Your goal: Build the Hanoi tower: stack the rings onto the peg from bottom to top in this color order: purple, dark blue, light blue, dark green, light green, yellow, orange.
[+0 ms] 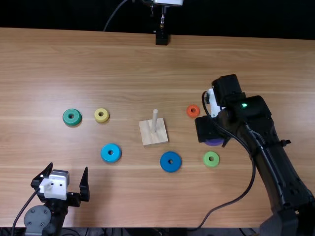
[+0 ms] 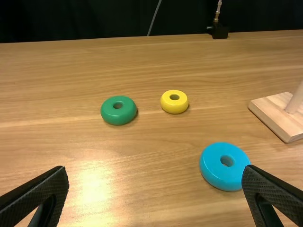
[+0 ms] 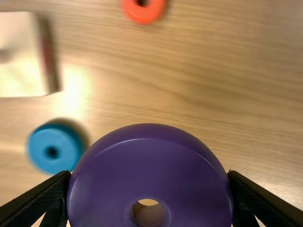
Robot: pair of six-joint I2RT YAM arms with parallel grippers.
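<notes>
In the top view my right gripper (image 1: 210, 135) is over the purple ring (image 1: 214, 142), partly covering it. In the right wrist view my right gripper (image 3: 149, 189) is shut on the purple ring (image 3: 150, 165), one finger at each side. The bare peg stands on its square wooden base (image 1: 153, 132), left of that gripper. My left gripper (image 1: 69, 179) is open at the lower left; the left wrist view shows the gripper (image 2: 156, 182) with nothing between its fingers. Loose on the table lie the dark blue ring (image 1: 171, 162) and light blue ring (image 1: 110, 153).
The dark green ring (image 1: 72, 117) and yellow ring (image 1: 102, 115) lie left of the peg's base. An orange ring (image 1: 193, 111) and light green ring (image 1: 211, 159) lie close to the right arm. A black cable loops beside that arm.
</notes>
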